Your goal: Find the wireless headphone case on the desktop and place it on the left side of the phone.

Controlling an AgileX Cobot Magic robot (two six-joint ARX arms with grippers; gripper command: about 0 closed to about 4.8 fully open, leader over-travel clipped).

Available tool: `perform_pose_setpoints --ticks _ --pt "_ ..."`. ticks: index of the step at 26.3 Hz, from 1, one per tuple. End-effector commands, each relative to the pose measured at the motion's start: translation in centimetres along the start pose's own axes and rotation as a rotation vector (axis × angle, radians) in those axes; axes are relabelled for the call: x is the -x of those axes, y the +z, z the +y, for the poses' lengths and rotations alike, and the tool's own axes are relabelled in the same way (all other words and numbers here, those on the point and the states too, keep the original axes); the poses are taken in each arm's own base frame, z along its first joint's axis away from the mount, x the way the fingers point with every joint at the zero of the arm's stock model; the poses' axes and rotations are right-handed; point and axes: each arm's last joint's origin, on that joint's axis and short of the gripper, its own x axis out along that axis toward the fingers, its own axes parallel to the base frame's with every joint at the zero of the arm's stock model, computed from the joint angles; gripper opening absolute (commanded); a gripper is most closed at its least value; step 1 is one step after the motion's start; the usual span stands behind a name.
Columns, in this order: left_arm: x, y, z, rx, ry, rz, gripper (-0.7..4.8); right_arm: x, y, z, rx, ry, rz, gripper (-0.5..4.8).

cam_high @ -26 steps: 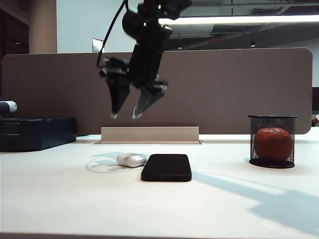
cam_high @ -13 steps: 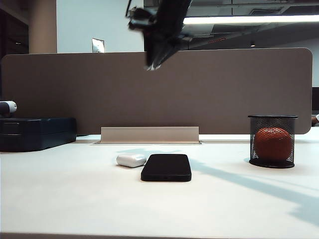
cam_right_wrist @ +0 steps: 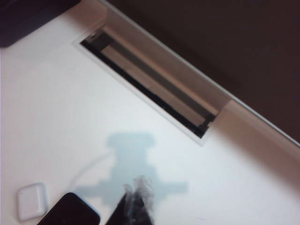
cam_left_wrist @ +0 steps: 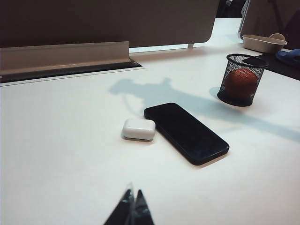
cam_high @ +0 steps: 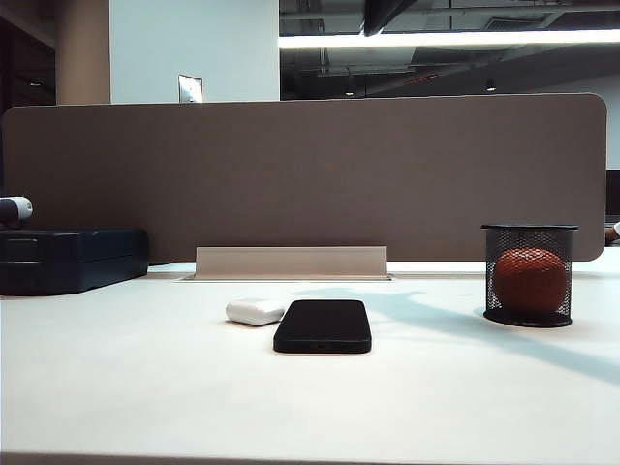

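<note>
the small glossy white pebble-shaped wireless headphone case (cam_high: 256,311) lies flat on the broad off-white desktop (cam_high: 145,387), touching or just beside the left edge of the flat black rectangular phone (cam_high: 324,325) with rounded corners. the exterior view shows both low and side-on; only the right gripper's closed fingertips show at the top edge near the ceiling light. that view also takes in the whole brown partition panel (cam_high: 310,174), the beige metal cable flap (cam_high: 291,262) at its foot, a dark blue box (cam_high: 73,258) at the far left, and a black wire-mesh cup (cam_high: 529,275) holding an orange-red ball (cam_high: 529,279) at the right.

the left wrist view shows what the side view hides: the case's (cam_left_wrist: 138,129) rounded top and the phone's (cam_left_wrist: 186,132) full glossy face set at a slant, with the case at its far end corner. the left gripper (cam_left_wrist: 131,212) hangs low over bare desktop, well apart from both, its dark fingertips pressed together with nothing between them. it also shows a beige tray (cam_left_wrist: 264,43) beyond the mesh cup (cam_left_wrist: 243,78).

the right wrist view looks down from high up on the open cable slot (cam_right_wrist: 150,84), which the other views show only edge-on. the right gripper (cam_right_wrist: 136,201) is clenched on nothing, its tips together above a corner of the phone (cam_right_wrist: 70,211), the case (cam_right_wrist: 32,200) off to one side
</note>
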Motion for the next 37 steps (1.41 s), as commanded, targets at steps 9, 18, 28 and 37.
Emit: perform_pose_setpoints --ticks 9,18,28,37 --pt "0.0 0.3 0.0 -0.023 0.001 -0.024 -0.06 10.6 0.1 -5.2 -0.081 -0.199 -0.189 -0.06" --pt "0.0 0.3 0.2 -0.021 0.08 -0.023 -0.06 16.2 -1.3 -8.0 -0.144 -0.336 -0.251 -0.06" --pt "0.1 0.3 0.8 0.018 0.286 -0.027 -0.05 20.2 -2.7 -9.7 -0.221 -0.355 -0.308 -0.06" --pt "0.2 0.3 0.9 0.019 0.319 -0.028 -0.06 20.5 -4.7 -12.4 -0.349 -0.362 -0.286 -0.06"
